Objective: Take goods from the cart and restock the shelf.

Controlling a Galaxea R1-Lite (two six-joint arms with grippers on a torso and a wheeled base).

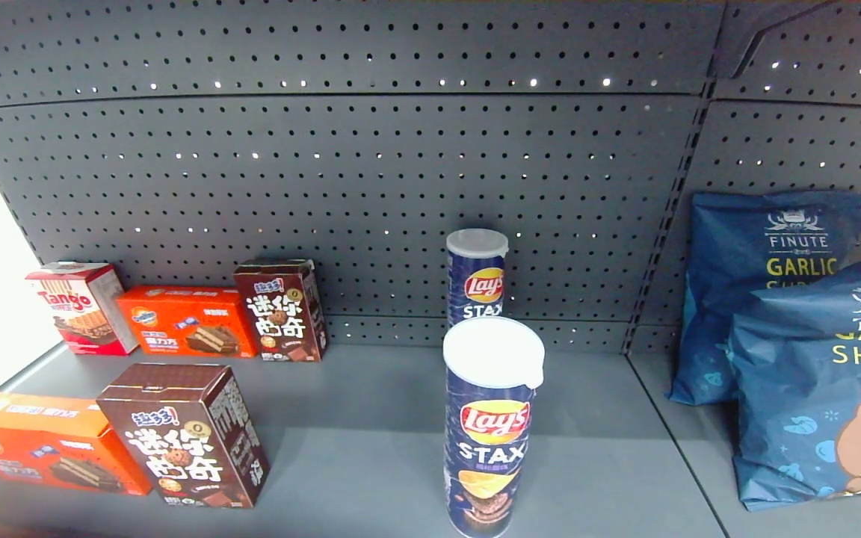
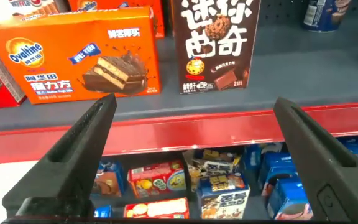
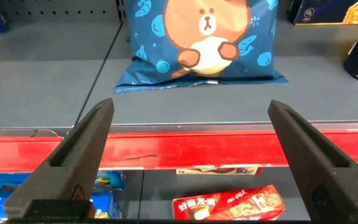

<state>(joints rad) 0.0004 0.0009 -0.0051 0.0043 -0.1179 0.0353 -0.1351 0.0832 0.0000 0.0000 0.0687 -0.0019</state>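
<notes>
At the far left of the shelf (image 1: pixel 371 463), a red-and-white wafer box (image 1: pixel 81 306), an orange box (image 1: pixel 185 321) and a brown cookie box (image 1: pixel 281 310) are standing in a row against the back panel (image 1: pixel 371 172). Nearer the front edge, a second orange box (image 1: pixel 42 441) is lying just beside a second brown box (image 1: pixel 187 433). The left gripper (image 2: pixel 194 106) is hovering before the red edge strip (image 2: pixel 229 127), fingers spread wide, facing these two. A broad stretch of grey floor is lying between the boxes and the front chip can (image 1: pixel 492 426), which is standing upright, apart from the rear chip can (image 1: pixel 477 280). Two blue snack bags (image 1: pixel 819 403) are leaning at the right. The right gripper (image 3: pixel 191 106) is hanging spread wide outside the edge strip, facing the nearer bag.
</notes>
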